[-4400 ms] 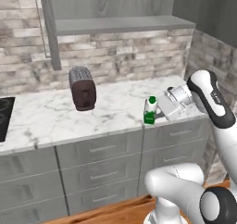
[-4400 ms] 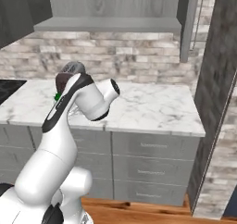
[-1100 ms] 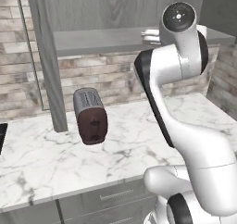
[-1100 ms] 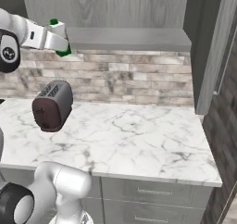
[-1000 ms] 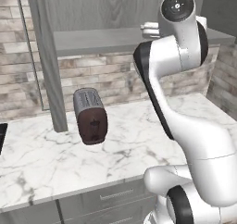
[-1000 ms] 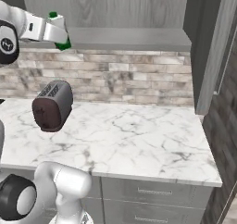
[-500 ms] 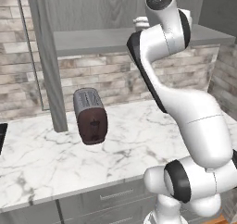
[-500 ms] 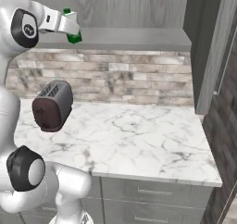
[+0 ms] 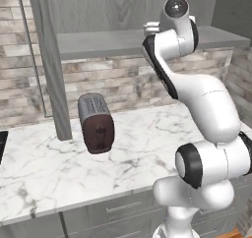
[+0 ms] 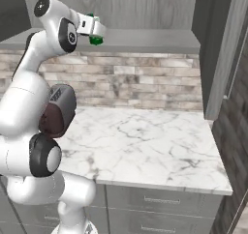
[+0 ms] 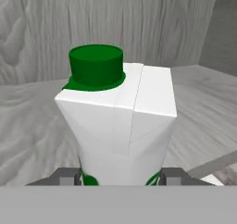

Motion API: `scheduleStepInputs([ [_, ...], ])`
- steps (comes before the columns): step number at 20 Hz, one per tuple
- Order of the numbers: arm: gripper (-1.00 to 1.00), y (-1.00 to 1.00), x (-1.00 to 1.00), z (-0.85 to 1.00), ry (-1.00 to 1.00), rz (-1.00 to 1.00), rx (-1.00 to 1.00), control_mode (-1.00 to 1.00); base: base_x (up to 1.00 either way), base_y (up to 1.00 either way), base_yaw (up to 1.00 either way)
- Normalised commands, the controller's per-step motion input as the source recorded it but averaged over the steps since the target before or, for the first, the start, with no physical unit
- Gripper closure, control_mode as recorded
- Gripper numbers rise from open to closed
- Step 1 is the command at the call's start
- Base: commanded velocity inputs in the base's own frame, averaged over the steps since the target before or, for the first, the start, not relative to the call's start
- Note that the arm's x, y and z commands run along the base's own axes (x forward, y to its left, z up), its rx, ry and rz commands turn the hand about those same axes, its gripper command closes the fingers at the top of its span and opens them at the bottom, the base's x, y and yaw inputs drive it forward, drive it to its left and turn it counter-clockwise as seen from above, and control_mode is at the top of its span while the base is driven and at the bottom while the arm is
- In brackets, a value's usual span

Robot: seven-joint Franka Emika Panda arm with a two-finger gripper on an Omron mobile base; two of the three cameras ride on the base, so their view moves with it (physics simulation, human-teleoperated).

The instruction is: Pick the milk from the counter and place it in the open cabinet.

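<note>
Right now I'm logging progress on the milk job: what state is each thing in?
milk: held in the gripper, upright in the hand view, over the cabinet shelf, not yet released.
gripper: shut on the milk, up at shelf level.
cabinet: open, shelf bare where it shows.
toaster: on the counter, untouched.
counter: milk is off it.

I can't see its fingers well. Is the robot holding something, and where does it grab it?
The end effector holds the milk, clamped at its green lower band.
</note>
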Motion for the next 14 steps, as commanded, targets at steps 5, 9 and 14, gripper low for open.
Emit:
scheduleStepInputs([
  [5,1.00,0.00,0.67,0.00,0.20,0.02,0.00,-1.00,0.00,0.00,0.00],
  [9,1.00,0.00,0.48,0.00,0.11,0.00,-0.03,-1.00,0.00,0.00,0.00],
  [14,1.00,0.00,0.23,-0.20,-0.08,0.00,0.00,-1.00,0.00,0.00,0.00],
])
